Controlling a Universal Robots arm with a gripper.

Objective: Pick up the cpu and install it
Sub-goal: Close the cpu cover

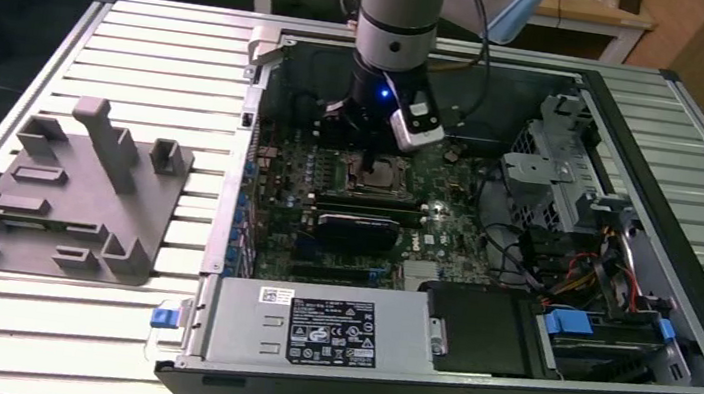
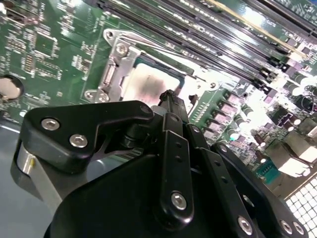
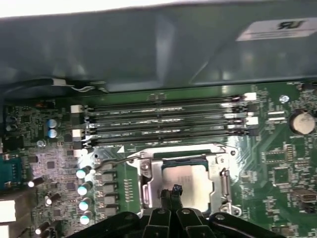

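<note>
**Cpu sits in the socket, gripper tip low over it**

The cpu lies flat inside the metal-framed socket on the green motherboard, silver top plate facing up. The row of long black memory slots runs just beside the socket, on its far side from the gripper in the first wrist view.

The gripper hangs straight down from the arm into the open computer case, its tip over the edge of the cpu's top plate. In both wrist views the two black fingers run side by side and meet at a narrow point, pressed together with nothing between them. Whether that point touches the plate or hovers just above it cannot be told.

In the exterior view the case lies on a slatted metal table. The grey tray with upright posts sits at the exterior view's left, well apart from the case, and the silver power supply fills the near corner.
</note>
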